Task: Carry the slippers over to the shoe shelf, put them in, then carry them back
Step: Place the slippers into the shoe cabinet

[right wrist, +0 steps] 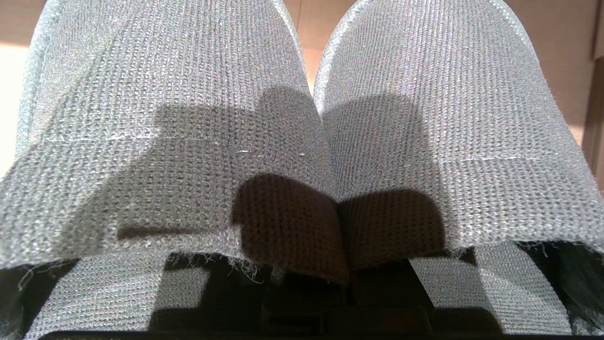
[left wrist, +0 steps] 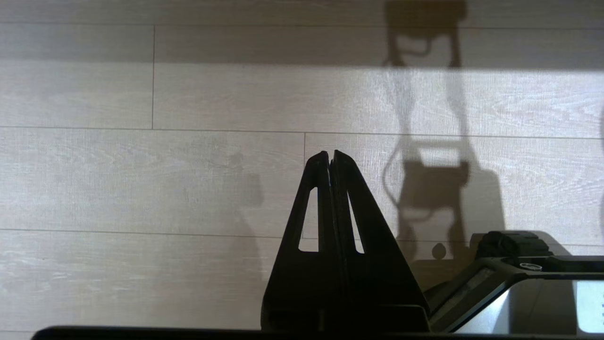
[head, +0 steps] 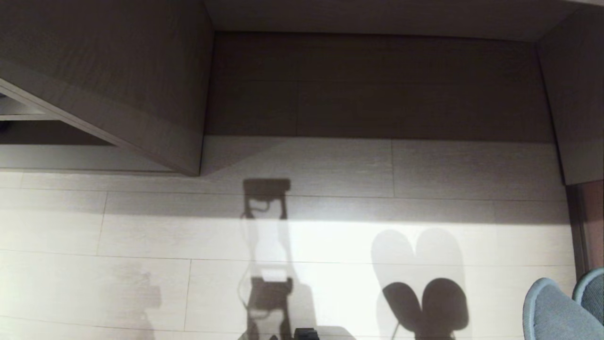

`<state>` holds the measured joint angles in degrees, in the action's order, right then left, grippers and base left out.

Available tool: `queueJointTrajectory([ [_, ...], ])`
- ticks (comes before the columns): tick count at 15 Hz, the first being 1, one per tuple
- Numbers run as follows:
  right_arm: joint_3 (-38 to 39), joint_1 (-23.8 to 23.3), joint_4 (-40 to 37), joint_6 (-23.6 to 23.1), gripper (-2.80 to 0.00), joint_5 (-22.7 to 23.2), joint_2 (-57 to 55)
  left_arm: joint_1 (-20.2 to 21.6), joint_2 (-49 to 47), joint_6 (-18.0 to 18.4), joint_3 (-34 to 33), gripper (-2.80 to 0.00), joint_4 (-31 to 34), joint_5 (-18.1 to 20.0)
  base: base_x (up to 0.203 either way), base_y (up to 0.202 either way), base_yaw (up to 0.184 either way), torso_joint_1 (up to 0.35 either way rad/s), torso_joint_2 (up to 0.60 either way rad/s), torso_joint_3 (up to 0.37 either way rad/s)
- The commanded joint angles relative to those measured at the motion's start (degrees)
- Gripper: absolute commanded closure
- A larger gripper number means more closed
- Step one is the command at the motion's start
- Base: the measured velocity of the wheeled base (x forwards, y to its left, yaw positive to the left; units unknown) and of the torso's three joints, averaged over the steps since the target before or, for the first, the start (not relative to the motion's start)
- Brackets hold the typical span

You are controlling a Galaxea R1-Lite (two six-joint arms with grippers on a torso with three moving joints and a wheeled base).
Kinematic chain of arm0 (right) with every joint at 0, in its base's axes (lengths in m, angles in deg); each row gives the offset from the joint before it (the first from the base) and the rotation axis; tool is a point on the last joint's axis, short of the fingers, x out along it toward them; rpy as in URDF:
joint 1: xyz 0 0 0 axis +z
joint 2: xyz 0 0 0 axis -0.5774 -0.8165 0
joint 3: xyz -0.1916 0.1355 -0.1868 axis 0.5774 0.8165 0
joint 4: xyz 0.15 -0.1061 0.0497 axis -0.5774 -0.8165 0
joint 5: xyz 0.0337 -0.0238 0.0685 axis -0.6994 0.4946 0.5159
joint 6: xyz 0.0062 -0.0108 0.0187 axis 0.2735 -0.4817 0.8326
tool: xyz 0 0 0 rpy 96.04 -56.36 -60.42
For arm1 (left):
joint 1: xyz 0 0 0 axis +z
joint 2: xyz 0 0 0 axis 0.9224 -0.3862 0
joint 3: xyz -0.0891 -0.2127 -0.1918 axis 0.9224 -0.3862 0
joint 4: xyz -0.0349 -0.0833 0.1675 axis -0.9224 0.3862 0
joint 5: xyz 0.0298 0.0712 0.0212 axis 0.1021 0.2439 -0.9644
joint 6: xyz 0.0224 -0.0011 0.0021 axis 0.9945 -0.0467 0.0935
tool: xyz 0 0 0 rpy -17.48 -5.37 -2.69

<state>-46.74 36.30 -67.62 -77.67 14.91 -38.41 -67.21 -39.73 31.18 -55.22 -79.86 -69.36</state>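
The pair of soft grey knit-fabric slippers (right wrist: 302,132) hangs side by side from the right gripper (right wrist: 342,264), jaws clamped together on the inner edges where the two uppers meet. In head view only their rounded toes (head: 561,307) show at the lower right corner, w/ a heart-shaped shadow on the pale wood-plank floor (head: 141,226). Left gripper (left wrist: 330,158) is idle over the floor, black tapered fingers (left wrist: 316,212) pressed together, nothing held.

Step in hand, by my read: carrying the pair toward the shoe shelf. The low pale-laminate cubby w/ slanted divider (head: 108,123) sits at far left of head view, mostly out of frame; the wide brown-backed recess (head: 377,85) straight ahead looks like the desk's knee space, not the target.

To do it well:
- keep the pinch firm; thin fabric could slip
- turn base left so the cubby is centred before reaching
- go in low, toes first, clear of the slanted board
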Motion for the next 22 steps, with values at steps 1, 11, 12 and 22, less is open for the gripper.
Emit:
queueJointTrajectory([
  [1,0.0,0.0,0.0,0.0,0.0,0.0,0.0,0.0,-0.1,0.0,0.0,0.0,0.0,0.0,0.0,0.0,0.0,0.007,0.0,0.203],
  [11,0.0,0.0,0.0,0.0,0.0,0.0,0.0,0.0,0.0,0.0,0.0,0.0,0.0,0.0,0.0,0.0,0.0,0.003,0.0,0.205],
  [12,0.0,0.0,0.0,0.0,0.0,0.0,0.0,0.0,0.0,0.0,0.0,0.0,0.0,0.0,0.0,0.0,0.0,-0.003,0.0,0.193],
  [22,0.0,0.0,0.0,0.1,0.0,0.0,0.0,0.0,0.0,0.0,0.0,0.0,0.0,0.0,0.0,0.0,0.0,0.002,0.0,0.203],
])
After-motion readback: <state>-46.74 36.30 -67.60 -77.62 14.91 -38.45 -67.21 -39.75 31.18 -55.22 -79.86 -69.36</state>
